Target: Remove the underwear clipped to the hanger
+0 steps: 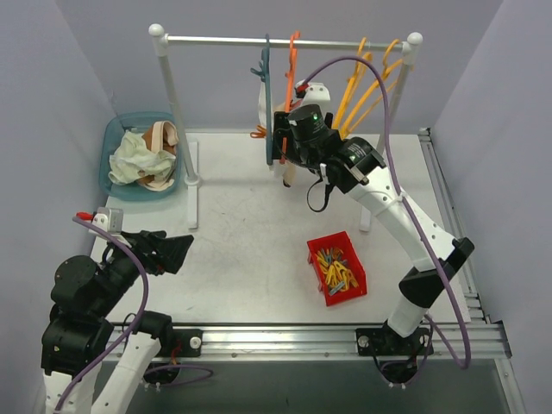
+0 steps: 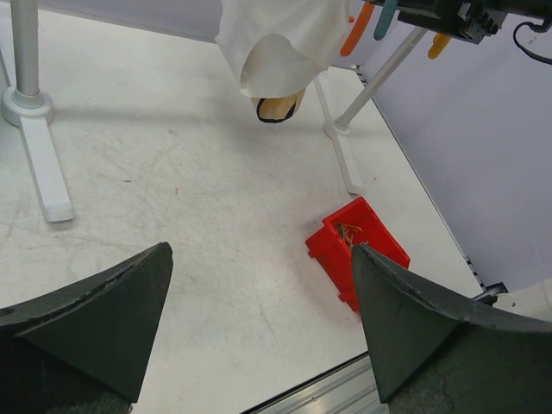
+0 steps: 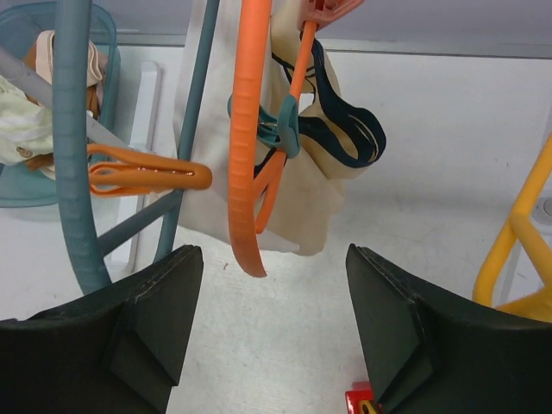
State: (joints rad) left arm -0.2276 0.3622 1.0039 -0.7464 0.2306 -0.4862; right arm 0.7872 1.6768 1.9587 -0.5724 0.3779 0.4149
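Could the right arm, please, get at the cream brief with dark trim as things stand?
Probably yes: the open right tool sits just before the cream brief, with only the orange hanger partly in front. A teal clip seems to pin it there.

Soft matt cloth: white underwear (image 2: 276, 39), smooth; cream underwear (image 3: 332, 142), with darker elastic trim. Glossy smooth plastic: orange hanger (image 3: 244, 129), teal hanger (image 3: 73, 129), orange clothespin (image 3: 147, 176), red bin (image 1: 343, 297). Dull grey metal: rail (image 1: 224, 40). Matt white, lightly scuffed: table (image 2: 190, 224).
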